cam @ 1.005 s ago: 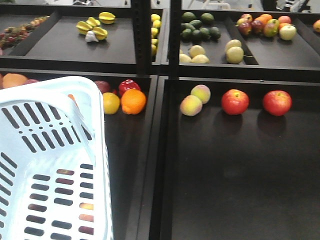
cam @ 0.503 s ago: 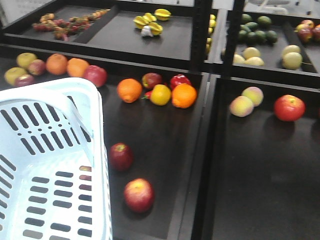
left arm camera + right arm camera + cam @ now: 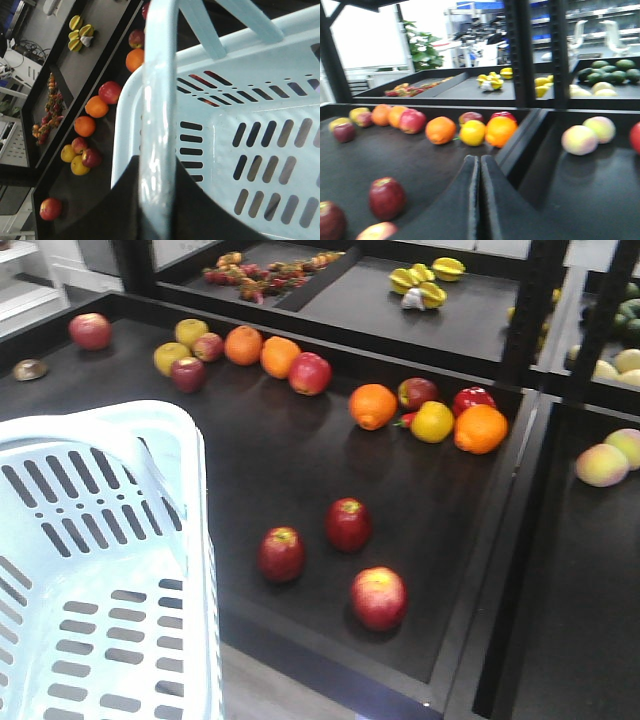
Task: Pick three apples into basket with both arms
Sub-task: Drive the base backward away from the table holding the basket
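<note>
Three dark red apples lie on the black shelf tray in the front view: one (image 3: 282, 553) on the left, one (image 3: 348, 524) behind it, and a larger one (image 3: 379, 597) nearest the front edge. The white basket (image 3: 120, 420) fills the lower left, held up beside the tray. In the left wrist view my left gripper (image 3: 157, 167) is shut on the basket's handle (image 3: 159, 75), black fingers on both sides of the bar. My right gripper (image 3: 480, 162) is shut and holds nothing; it hovers above the tray, with the apples (image 3: 386, 197) down to its left.
Oranges (image 3: 373, 405) (image 3: 480, 428), a yellow fruit (image 3: 432, 421) and a red pepper (image 3: 472, 399) sit behind the apples. More fruit lines the tray's back left. A black divider (image 3: 500, 570) separates the right tray, which holds peaches (image 3: 602, 464). Black uprights (image 3: 530, 300) rise at the back.
The front view has swung left along the shelf: the fruit has slid right in frame and the three apples have come into view. The basket stays in the same place in frame.
</note>
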Controlling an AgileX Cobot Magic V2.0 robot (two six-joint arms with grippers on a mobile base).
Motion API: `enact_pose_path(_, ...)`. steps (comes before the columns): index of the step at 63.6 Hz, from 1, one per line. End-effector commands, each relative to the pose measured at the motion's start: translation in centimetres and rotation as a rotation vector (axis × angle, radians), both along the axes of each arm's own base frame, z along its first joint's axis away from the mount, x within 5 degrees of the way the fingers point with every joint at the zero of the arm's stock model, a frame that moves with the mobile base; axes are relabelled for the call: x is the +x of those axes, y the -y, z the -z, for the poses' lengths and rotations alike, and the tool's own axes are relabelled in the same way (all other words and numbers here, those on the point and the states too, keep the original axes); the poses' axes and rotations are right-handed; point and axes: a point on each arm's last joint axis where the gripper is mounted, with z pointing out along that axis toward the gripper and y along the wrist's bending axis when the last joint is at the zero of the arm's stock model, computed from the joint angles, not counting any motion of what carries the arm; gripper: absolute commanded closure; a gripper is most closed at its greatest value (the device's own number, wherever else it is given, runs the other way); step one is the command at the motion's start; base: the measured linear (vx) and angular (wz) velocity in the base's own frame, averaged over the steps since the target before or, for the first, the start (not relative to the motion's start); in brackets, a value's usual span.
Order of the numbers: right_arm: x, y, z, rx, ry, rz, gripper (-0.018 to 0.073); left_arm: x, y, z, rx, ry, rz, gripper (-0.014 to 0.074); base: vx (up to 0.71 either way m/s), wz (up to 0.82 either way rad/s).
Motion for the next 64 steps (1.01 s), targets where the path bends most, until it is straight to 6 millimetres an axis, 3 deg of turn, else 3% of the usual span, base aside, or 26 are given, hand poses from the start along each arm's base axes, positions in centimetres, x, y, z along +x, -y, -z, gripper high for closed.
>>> enact_pose_path(1,-0.04,-0.03,-0.25,-0.014,0.070,-0.002,0.0568,-0.11,0.00,-1.49,-0.080,0.088,0.011,0.0603,-0.10,0.38)
enact_pose_path(64,-0.04,-0.03,-0.25,-0.014,0.070,-0.002,0.0568,-0.11,0.00,-1.49,-0.080,0.088,0.011,0.0603,-0.08,0.43)
